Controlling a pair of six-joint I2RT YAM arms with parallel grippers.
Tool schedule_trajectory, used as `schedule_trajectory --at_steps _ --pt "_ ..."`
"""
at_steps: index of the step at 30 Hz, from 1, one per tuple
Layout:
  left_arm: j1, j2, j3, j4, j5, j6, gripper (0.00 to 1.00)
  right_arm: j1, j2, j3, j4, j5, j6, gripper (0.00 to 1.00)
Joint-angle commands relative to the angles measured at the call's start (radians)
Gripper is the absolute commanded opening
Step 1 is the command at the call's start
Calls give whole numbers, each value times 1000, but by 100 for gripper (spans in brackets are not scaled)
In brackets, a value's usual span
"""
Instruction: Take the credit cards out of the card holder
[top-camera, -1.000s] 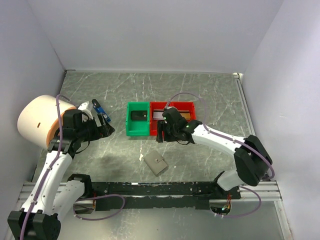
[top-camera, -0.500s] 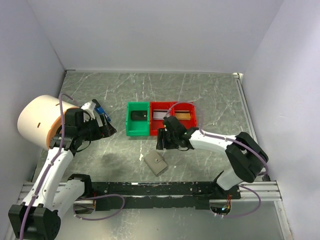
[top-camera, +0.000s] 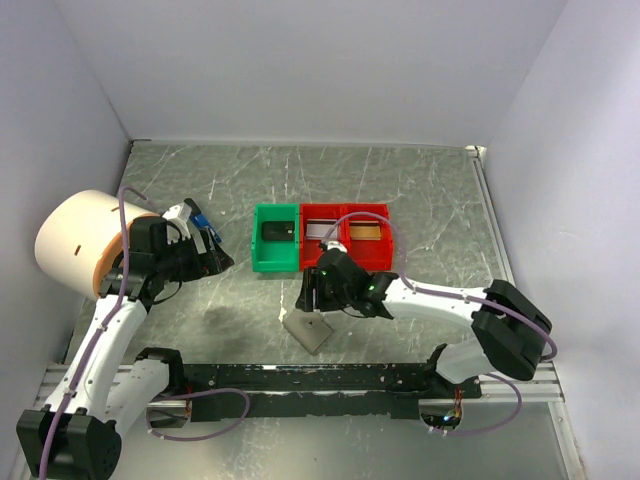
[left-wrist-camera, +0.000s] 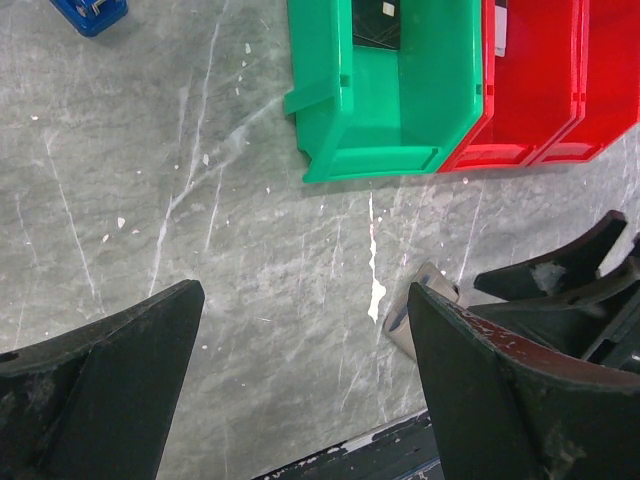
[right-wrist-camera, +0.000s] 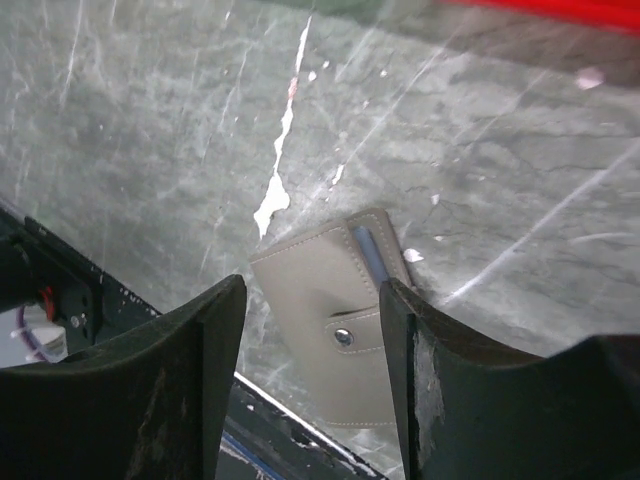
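Green tray (top-camera: 275, 263) holds a black item (top-camera: 276, 232); card holder (top-camera: 311, 333) lies closed.

Lit brightly and evenly from overhead in the top view, with only a soft, diffuse shadow on the marble table (top-camera: 420, 190) beside the left arm (top-camera: 105, 340). Crisp in the left wrist view on the green tray (left-wrist-camera: 400, 100) and the stone's veins, but dark and blurred on the close fingers (left-wrist-camera: 100, 390) of the left gripper (left-wrist-camera: 303, 295). Dimmer and hazy across the right wrist view, soft on the card holder (right-wrist-camera: 320, 290), with the red tray (right-wrist-camera: 560, 6) at the top edge smeared out of focus.
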Motion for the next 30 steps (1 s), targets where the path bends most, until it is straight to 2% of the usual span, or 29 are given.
schedule_trajectory --at_steps 1,4,7,14,18,24,28,30 --pt "7 -10 23 5 -12 4 95 -1 -49 43 -90 157 -22 57" --pt "7 -2 22 9 -8 6 95 -5 -46 88 -197 258 -43 60" --pt "7 10 24 9 -2 7 95 -17 -40 80 -192 302 -63 62" --pt "5 10 22 6 -11 3 95 -53 19 -32 -29 148 -47 62" --pt "5 30 19 11 -2 6 95 -52 34 -79 70 48 -29 59" --pt "2 52 22 11 35 16 95 -46 61 -52 140 -38 -1 54" --pt "1 50 21 15 47 21 95 -39 80 -9 215 -168 -26 53" --pt "0 48 20 14 46 19 95 -21 76 14 196 -136 -33 52"
